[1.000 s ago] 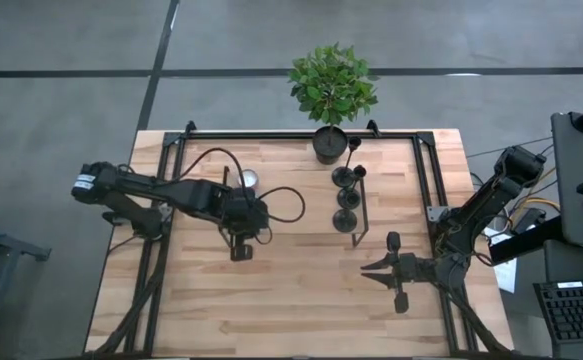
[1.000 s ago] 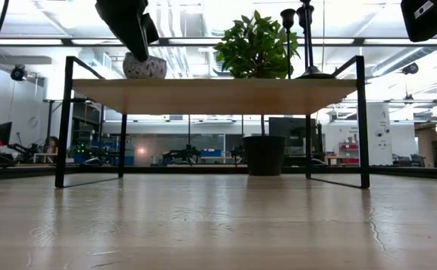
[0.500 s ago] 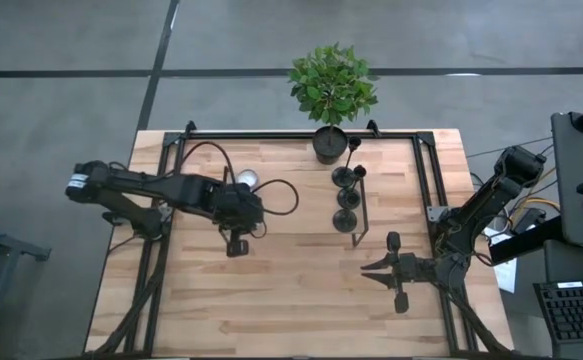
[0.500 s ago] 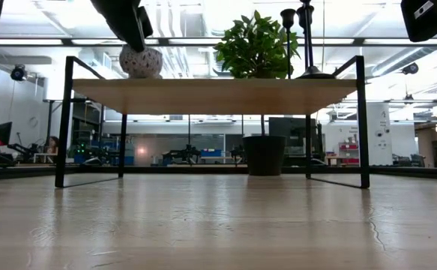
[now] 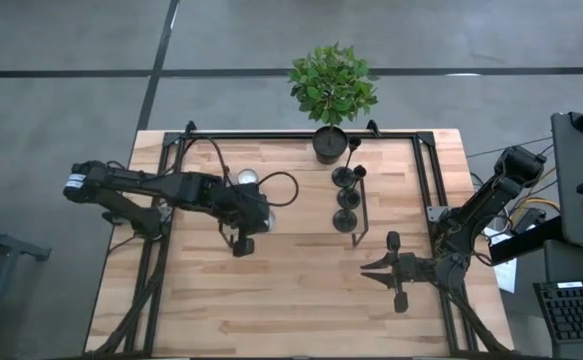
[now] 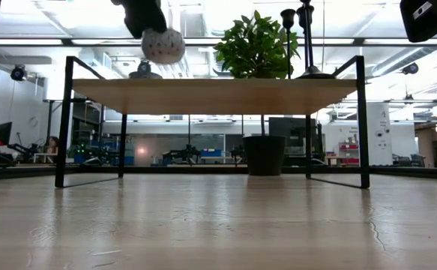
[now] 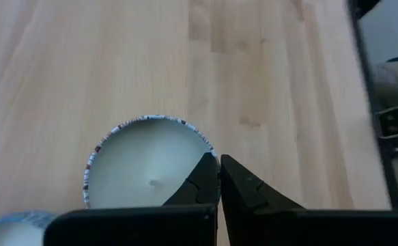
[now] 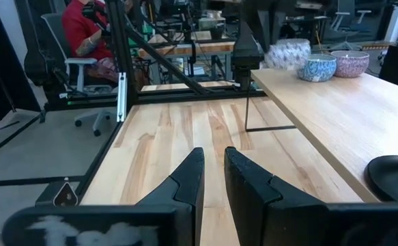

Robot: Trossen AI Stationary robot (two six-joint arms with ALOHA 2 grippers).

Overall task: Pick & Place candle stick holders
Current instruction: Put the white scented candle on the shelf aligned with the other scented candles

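Three black candle stick holders (image 5: 345, 177), (image 5: 348, 197), (image 5: 345, 221) stand on their disc bases in a row on the wooden top, right of centre; no gripper touches them. Their stems show in the low view (image 6: 306, 37). My left gripper (image 5: 243, 240) is left of them, shut on a white tealight candle in a patterned cup (image 6: 163, 45), also seen in the left wrist view (image 7: 147, 160). My right gripper (image 5: 395, 270) waits near the right side, its fingers (image 8: 243, 174) slightly open and holding nothing. My left gripper pinches the candle cup's rim (image 7: 209, 156) between its two fingers, one finger over the wax inside and one outside the wall. The fingers come from above, pointing down. The cup hangs below them, lifted clear of the wooden top and about upright.
A potted plant (image 5: 331, 90) stands at the far edge by the holders. A second tealight (image 5: 246, 179) rests on the top, far of the left gripper. A black metal frame (image 5: 271, 134) runs around the top. A person sits in the room beyond (image 8: 89, 34).
My left gripper has risen with the candle and gone a little toward the table's right edge. The candle, which sat on the wooden top a second ago, now hangs clear above it. The holders and my right arm have kept still.
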